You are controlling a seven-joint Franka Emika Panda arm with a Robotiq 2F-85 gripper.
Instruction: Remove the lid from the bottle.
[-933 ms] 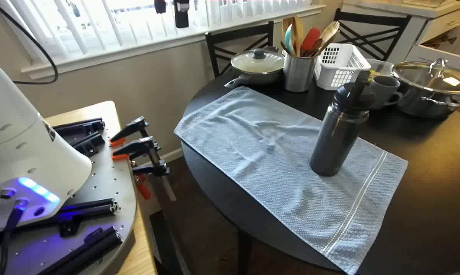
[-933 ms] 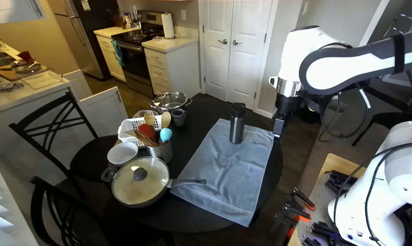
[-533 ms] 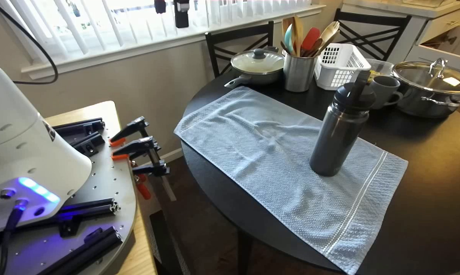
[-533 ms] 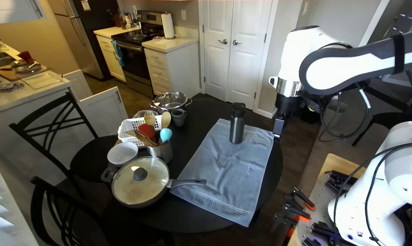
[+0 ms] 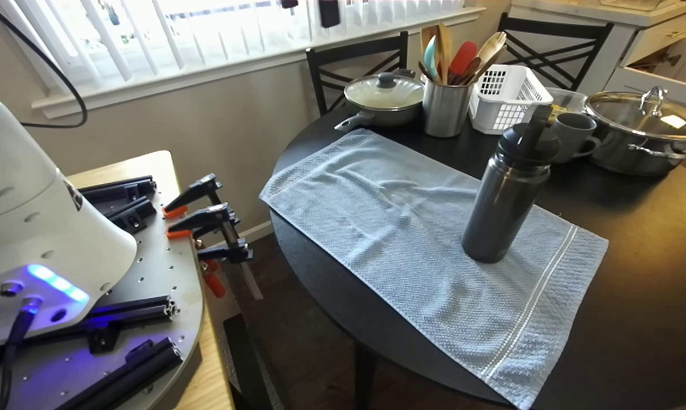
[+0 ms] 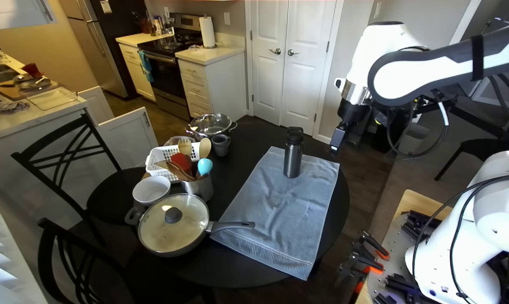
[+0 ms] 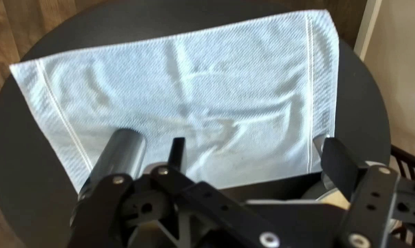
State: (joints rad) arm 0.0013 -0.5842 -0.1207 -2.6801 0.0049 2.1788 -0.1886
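Wrist view: nearest of all is the claw, spread wide, with the blue-grey towel showing below through its gap. Off to the left of that gap, the bottle shows its dark metal side; its upper part is largely hidden behind the claw. Under the towel lies the round black table.

In an exterior view the white and dark grey arm comes in from the side, and the claw hangs in the air, apart from the bottle.

In an exterior view the clamps come first, at the edge of the wooden bench; past them the towel is spread, creased, across the table. The bottle stands upright near one end of the towel, with the black lid on its top. Behind it are a grey mug and a covered steel pot, then a white basket, a steel holder of utensils and a covered frying pan. Farthest off are dark chairs and window blinds.
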